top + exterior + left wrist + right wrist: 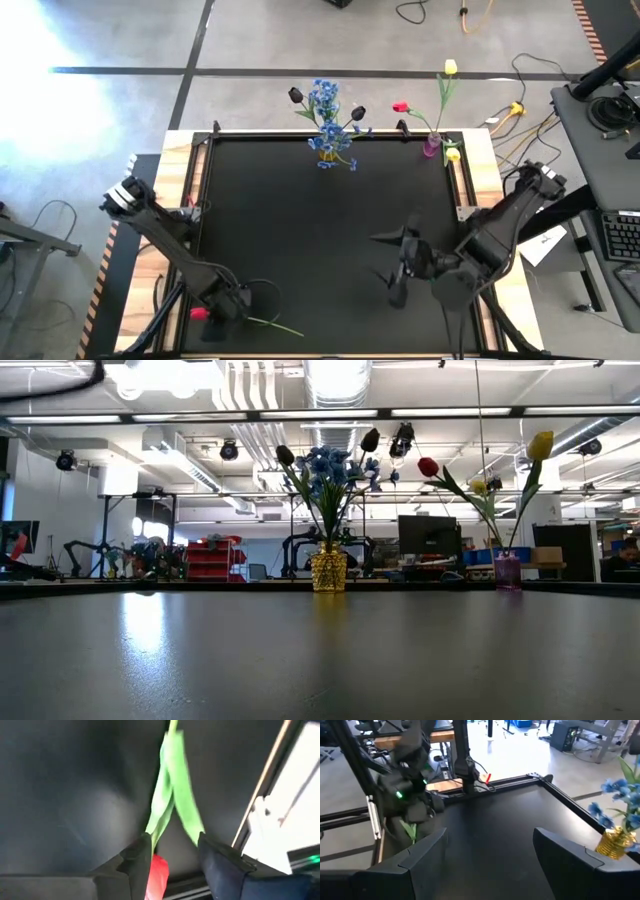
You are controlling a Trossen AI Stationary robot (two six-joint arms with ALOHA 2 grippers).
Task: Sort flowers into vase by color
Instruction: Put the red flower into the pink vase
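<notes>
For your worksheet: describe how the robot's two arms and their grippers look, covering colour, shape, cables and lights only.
Both arms are dark, jointed and slender, each rising from a dark base at a side of the table. The left gripper has two blunt, dark fingers, as does the right gripper. A thin black cable loops beside the left wrist, which shows a small green light.
</notes>
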